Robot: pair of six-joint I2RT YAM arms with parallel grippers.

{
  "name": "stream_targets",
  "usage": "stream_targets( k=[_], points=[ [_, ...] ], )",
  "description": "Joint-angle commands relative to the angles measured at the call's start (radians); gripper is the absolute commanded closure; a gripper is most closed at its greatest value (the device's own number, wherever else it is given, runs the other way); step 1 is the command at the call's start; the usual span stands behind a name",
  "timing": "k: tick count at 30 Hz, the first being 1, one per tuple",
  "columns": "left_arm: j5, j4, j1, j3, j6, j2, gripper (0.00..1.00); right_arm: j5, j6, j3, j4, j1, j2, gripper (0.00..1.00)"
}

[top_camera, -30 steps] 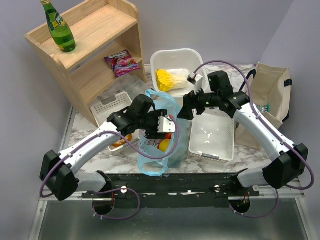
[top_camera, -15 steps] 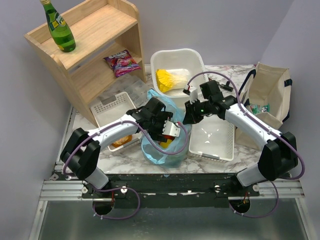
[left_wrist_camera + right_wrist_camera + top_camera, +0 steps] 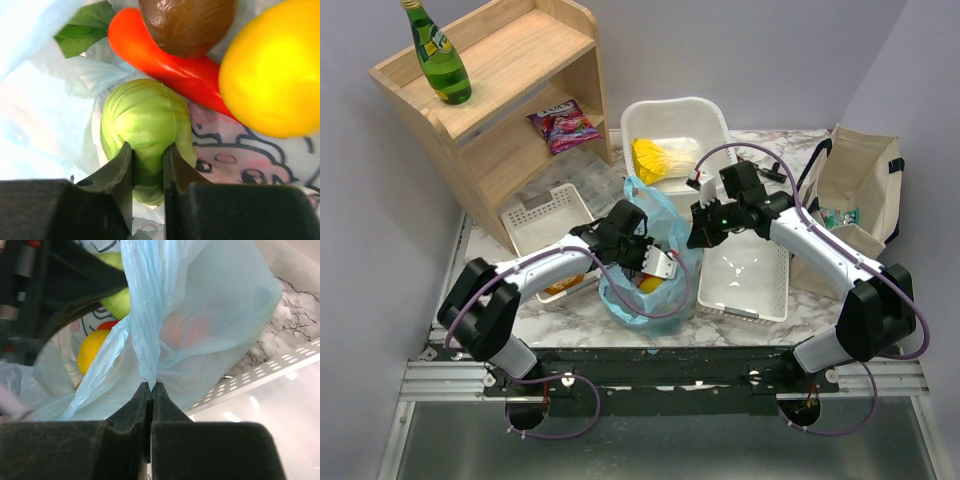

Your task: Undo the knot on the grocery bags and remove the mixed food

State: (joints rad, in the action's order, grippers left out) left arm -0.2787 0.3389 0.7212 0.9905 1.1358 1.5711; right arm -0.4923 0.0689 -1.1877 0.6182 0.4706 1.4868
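The light-blue grocery bag (image 3: 642, 303) stands at the table's front middle with its mouth held open; no knot shows. My left gripper (image 3: 148, 154) is down inside it, shut on a small green cabbage (image 3: 145, 117). Beside the cabbage lie an orange-red carrot (image 3: 165, 60), a brown mushroom (image 3: 187, 22) and a yellow fruit (image 3: 275, 70). My right gripper (image 3: 151, 386) is shut on a fold of the bag's rim (image 3: 145, 340), at the bag's right side (image 3: 698, 228). A yellow-white cabbage (image 3: 658, 158) lies in the white tub (image 3: 712, 118) behind.
A white perforated tray (image 3: 745, 272) sits right of the bag. A beige canvas tote (image 3: 855, 190) stands far right. At left are a wooden shelf (image 3: 510, 90) with a green bottle (image 3: 438, 55) and purple packet (image 3: 563, 125), and a white basket (image 3: 545, 208).
My left gripper went down into the bag and closed on the green cabbage. My right gripper closed on the bag's rim and holds it up.
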Motion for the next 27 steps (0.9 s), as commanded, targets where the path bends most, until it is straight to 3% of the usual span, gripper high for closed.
stream_targets(
  k=[1,7,10,14,20,27],
  points=[
    [-0.198,0.172,-0.009,0.05,-0.076,-0.193,0.9,-0.02,-0.001,-0.003,-0.021,0.003,-0.011,0.99],
    [-0.349,0.301,-0.014,0.132,-0.158,-0.317,0.93,-0.012,-0.026,0.003,-0.056,0.004,-0.006,0.99],
    [-0.418,0.277,-0.034,0.137,-0.216,-0.379,0.95,-0.011,-0.023,-0.004,-0.055,0.004,-0.006,0.99],
    [-0.432,0.126,-0.091,0.223,-0.447,-0.376,0.99,-0.011,-0.019,0.0,-0.052,0.004,-0.021,0.99],
    [-0.191,0.024,-0.168,0.644,-0.686,-0.052,0.96,-0.005,0.003,0.029,-0.041,0.004,-0.047,0.99],
    [-0.106,0.075,-0.224,1.024,-0.701,0.372,0.93,0.004,0.006,0.048,-0.064,0.003,-0.068,0.99]
  ],
)
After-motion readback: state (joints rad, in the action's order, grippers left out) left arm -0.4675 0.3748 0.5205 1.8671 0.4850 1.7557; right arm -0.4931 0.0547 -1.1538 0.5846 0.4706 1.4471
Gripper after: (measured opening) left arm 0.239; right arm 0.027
